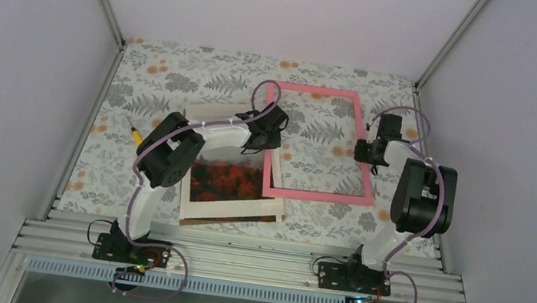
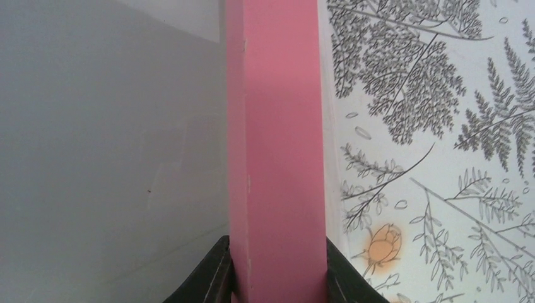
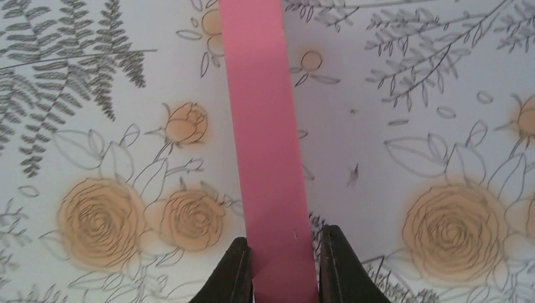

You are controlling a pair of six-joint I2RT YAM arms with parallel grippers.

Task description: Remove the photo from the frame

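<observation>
So the photo point(image 1: 227, 181), red-orange trees and all, is lying flat on the table point(image 1: 181, 79) in the lower middle of the overhead view. It sits inside a cream mat point(image 1: 231, 210), with the left arm crossing over its upper part. The pink frame point(image 1: 312, 89) is just right of it and has nothing in it; you can see the flowery table right through. Its lower left corner overlaps the mat's right edge. The left pincer point(image 1: 261, 141) is clamped on the frame's left rail and the right pincer point(image 1: 367, 150) on the right rail. My guess is a two-sided hold keeps the frame level while it clears the stack. The wrist cameras show the grips, which the overhead view can't: the pink rail fills the gap between each pair of fingers point(image 2: 217, 278) point(image 3: 235, 271). Only the overhead shows the photo; the grey area on the left of the left wrist view could be print or board, can't tell.
</observation>
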